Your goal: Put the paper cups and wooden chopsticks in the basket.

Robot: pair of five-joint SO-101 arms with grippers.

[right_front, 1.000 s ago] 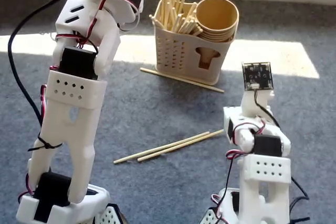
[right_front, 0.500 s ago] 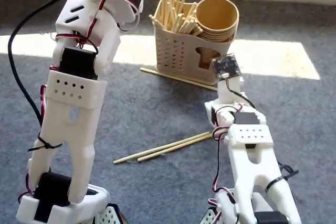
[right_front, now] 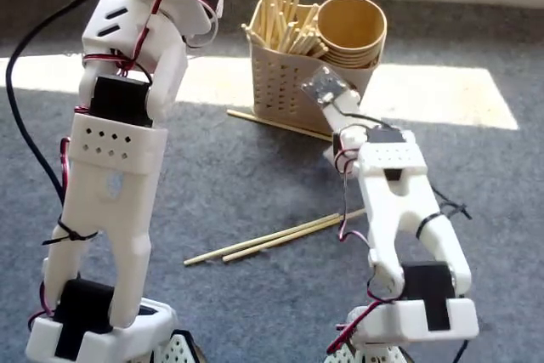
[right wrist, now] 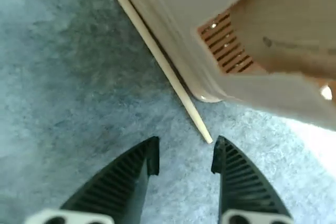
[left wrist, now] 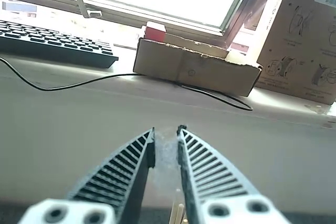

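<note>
Carpet [right_front: 221, 184]: grey, with a sunlit band across it behind the basket.
Left arm [right_front: 119, 150]: rises tall at one side in the high view, its top well above the basket rim.
Right arm [right_front: 399, 201]: bends forward and low, with its wrist in front of the basket.
Basket [right_front: 293, 91]: stands upright on the carpet. The right wrist view shows its slotted wall [right wrist: 173, 3] from close up.
Cups [right_front: 350, 27]: nested in the basket's right half.
Bundle [right_front: 280, 6]: chopsticks standing in the basket's left half.
Stick [right_front: 280, 125]: lies on the carpet along the basket's foot. In the right wrist view [right wrist: 157, 59] its near end stops just ahead of one jaw tip, apart from both.
Pair [right_front: 272, 238]: two chopsticks side by side on the carpet, between the arm bases and well apart from the basket.
Right gripper [right wrist: 184, 153]: jaws spread over the carpet, holding nothing.
Left gripper [left wrist: 166, 129]: its wrist view shows it pointing up at a sill with a keyboard [left wrist: 58, 51] and a box [left wrist: 194, 69]. The jaws are almost together with a thin gap, pinching nothing.
</note>
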